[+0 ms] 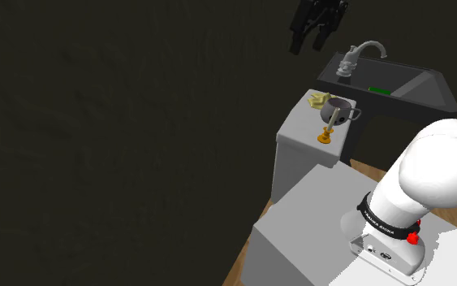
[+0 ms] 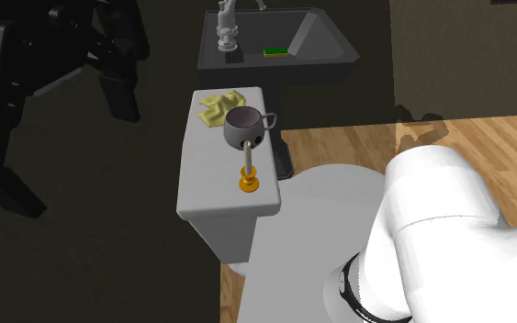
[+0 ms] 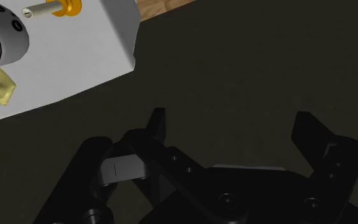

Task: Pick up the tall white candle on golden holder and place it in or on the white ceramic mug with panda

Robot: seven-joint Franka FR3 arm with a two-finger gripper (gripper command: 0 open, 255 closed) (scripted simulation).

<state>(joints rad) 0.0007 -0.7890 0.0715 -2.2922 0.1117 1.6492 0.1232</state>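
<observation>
Small grey counter (image 1: 303, 142) next to a dark sink (image 1: 413, 85) with a faucet (image 1: 358, 57); wood floor (image 2: 458, 156) below, dim dark wall behind. Pale candle (image 2: 247, 158) upright in its orange-gold holder (image 2: 250, 183) at the counter's end nearest the stand, just beside the grey mug (image 2: 245, 127); the gripper (image 1: 308, 42) hangs well above and apart from it, fingers spread, nothing between them. Mug's markings read only as dark spots, the wrist view cuts it off at the edge, and the yellow lump (image 2: 218, 105) behind it is hard to identify.

The white arm (image 1: 433, 171) reaches up, its black claw (image 1: 309, 39) poised high, fingers (image 3: 158, 127) (both bare) spread apart.
</observation>
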